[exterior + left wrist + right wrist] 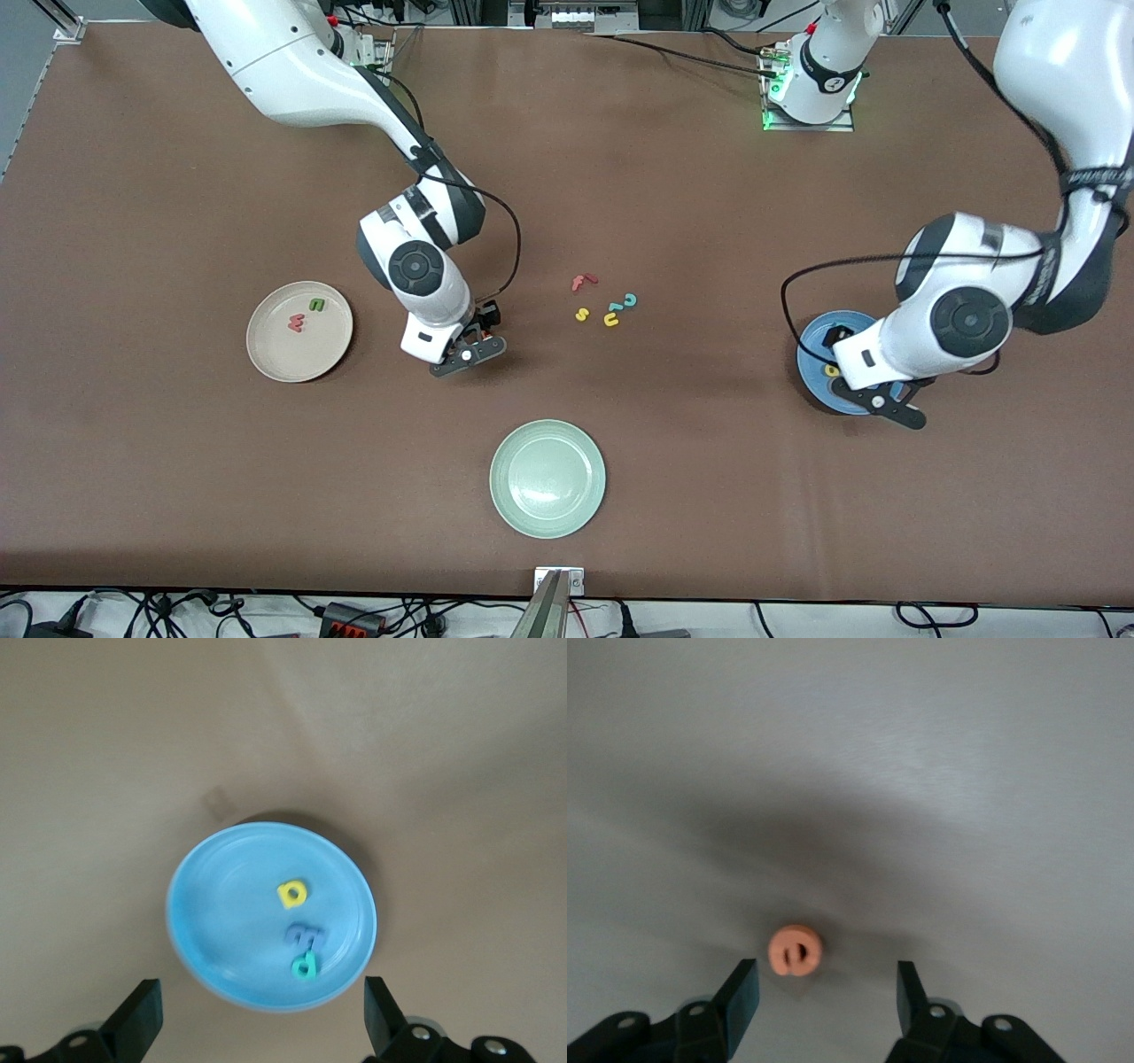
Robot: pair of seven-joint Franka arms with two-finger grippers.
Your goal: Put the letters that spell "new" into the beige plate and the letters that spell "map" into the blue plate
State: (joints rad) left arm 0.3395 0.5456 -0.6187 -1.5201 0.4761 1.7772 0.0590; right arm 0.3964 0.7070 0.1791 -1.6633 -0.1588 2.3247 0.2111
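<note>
Hovering over the blue plate (819, 341), the left gripper (262, 1014) spreads its fingers wide and empty. The plate lies at the left arm's end of the table and holds the yellow a (291, 894), blue m (306, 935) and teal p (305, 966). From the front the arm hides most of that plate.

The pale green plate (547, 478) sits nearest the front camera. Farther from the camera than it lies a small cluster of loose letters — red f (582, 282), yellow s (582, 314), yellow u (611, 320), teal c (630, 300).

Toward the right arm's end from the green plate is the beige plate (299, 331), with the dark green n (316, 304) and pinkish-red w (296, 324) in it.

The right gripper (824, 1001) hangs between the beige plate and the cluster — fingers parted, gripping nothing. The orange e (796, 950) lies on the table below the gap between the fingertips; the front view hides it.
</note>
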